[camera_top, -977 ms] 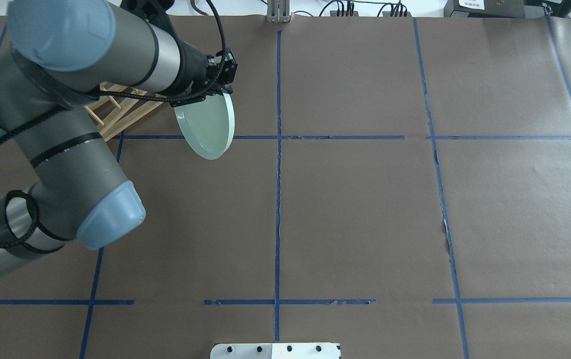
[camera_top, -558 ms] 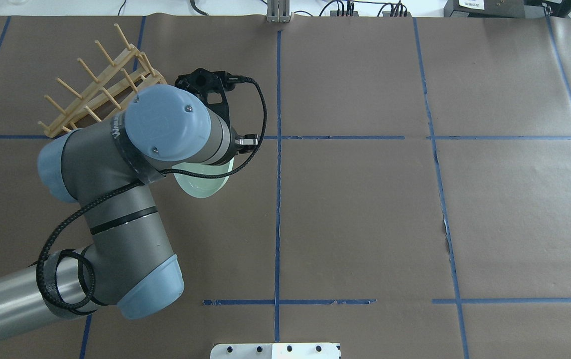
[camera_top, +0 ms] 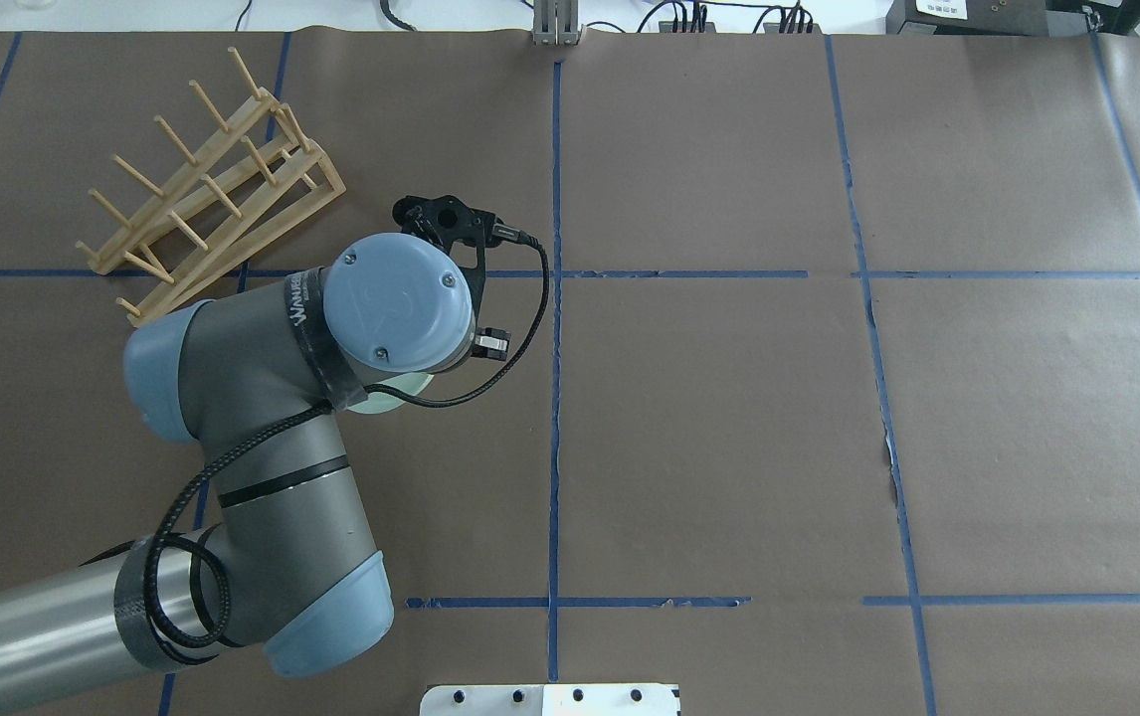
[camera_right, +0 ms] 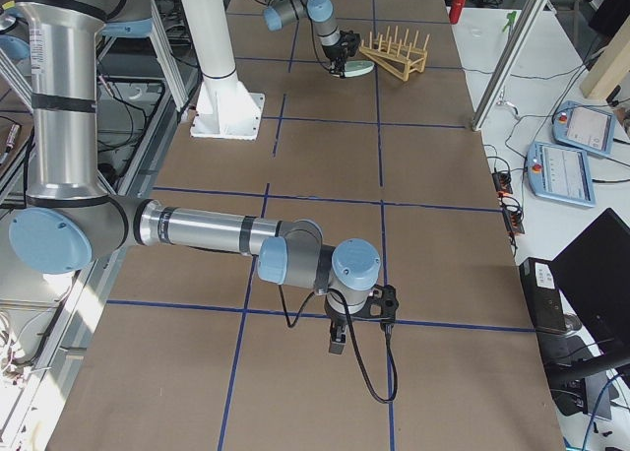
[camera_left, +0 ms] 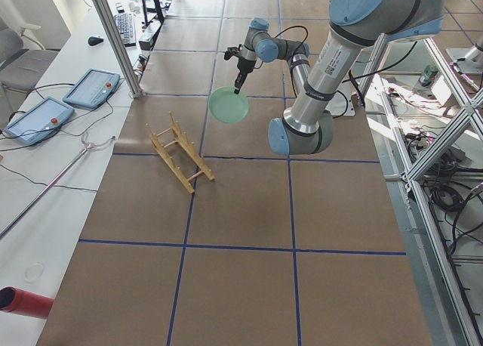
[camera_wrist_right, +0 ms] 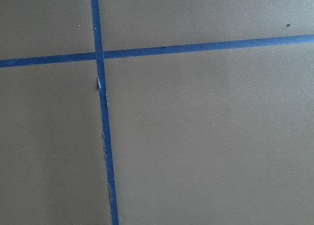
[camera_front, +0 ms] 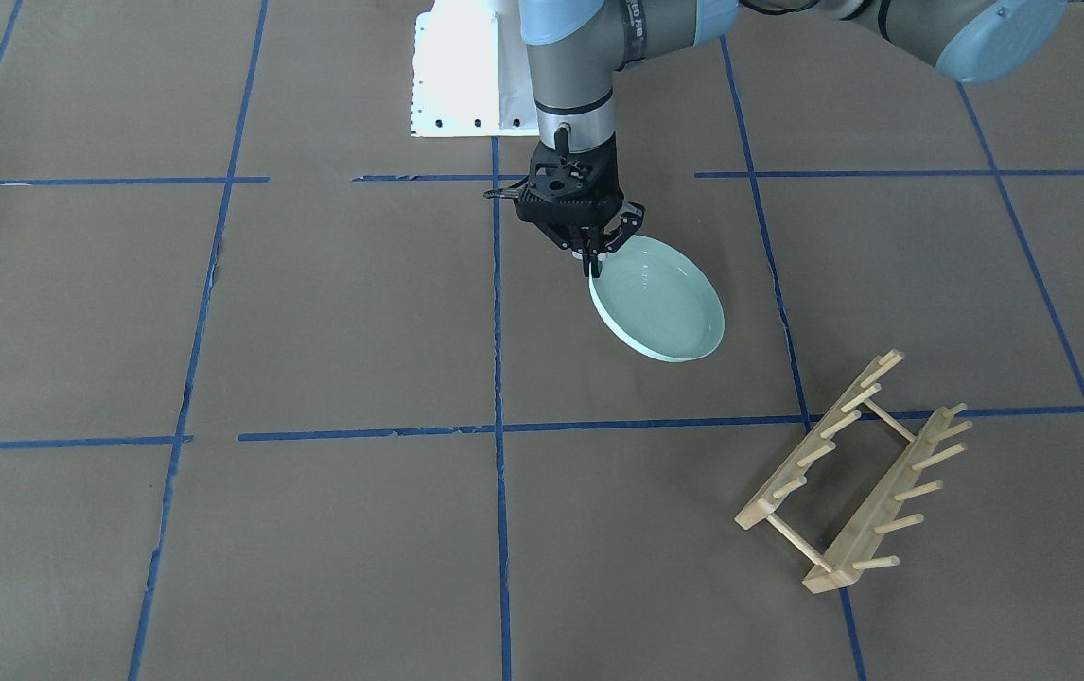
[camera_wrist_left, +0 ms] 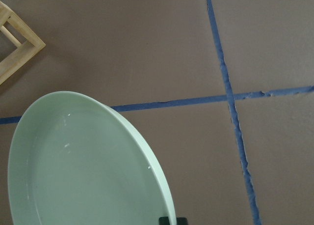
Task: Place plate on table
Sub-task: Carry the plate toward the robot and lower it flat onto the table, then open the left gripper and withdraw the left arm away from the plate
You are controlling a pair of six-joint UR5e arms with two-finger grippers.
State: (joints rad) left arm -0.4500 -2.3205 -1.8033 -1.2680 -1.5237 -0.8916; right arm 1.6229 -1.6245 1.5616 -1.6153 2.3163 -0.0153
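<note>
Above the table [camera_front: 353,312], left gripper [camera_front: 596,260] is pinched narrow on the plate [camera_front: 660,301] rim; plate hangs tilted. Right gripper [camera_right: 337,343]: can't tell its aperture.

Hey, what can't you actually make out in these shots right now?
1. Overhead: the left arm's wrist covers all but a sliver of the plate.
2. All views: too unclear whether the plate's low edge touches the table.

Overhead from behind, front view facing robot, both sharing rack [camera_front: 868,530], wrist cameras near table [camera_wrist_right: 206,136]
</note>
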